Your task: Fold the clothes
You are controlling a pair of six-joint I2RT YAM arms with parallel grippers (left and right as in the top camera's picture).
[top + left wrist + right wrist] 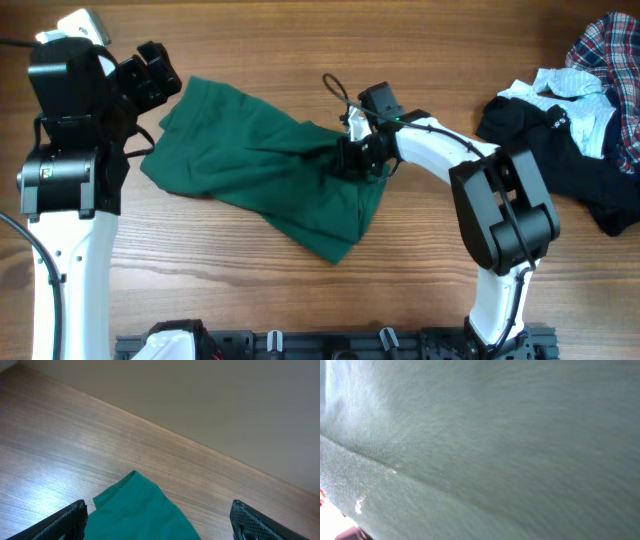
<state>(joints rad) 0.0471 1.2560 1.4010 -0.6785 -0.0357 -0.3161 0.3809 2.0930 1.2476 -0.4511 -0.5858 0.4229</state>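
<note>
Right jaws pinch the green garment (250,165) mid-frame on the worktop (300,60); left jaws gape wide, upper left. Other clothes (580,110) heaped upper right.

This is my robotics test bench, a lab set-up rather than a home; my two white-and-black robot arms, the left arm (65,170) and the right arm (500,210), rise from the near edge of the wood-grain table (300,300), one towards each end; a black mounting rail (400,345) runs along that near edge between their bases; my right arm's own black cable (335,85) loops over the table's middle; past the table's far edge my left wrist camera shows a plain beige wall (225,405); the household things here are a dark green garment (250,160) on the table's middle and a heap of clothes (570,150) at its right end.
</note>
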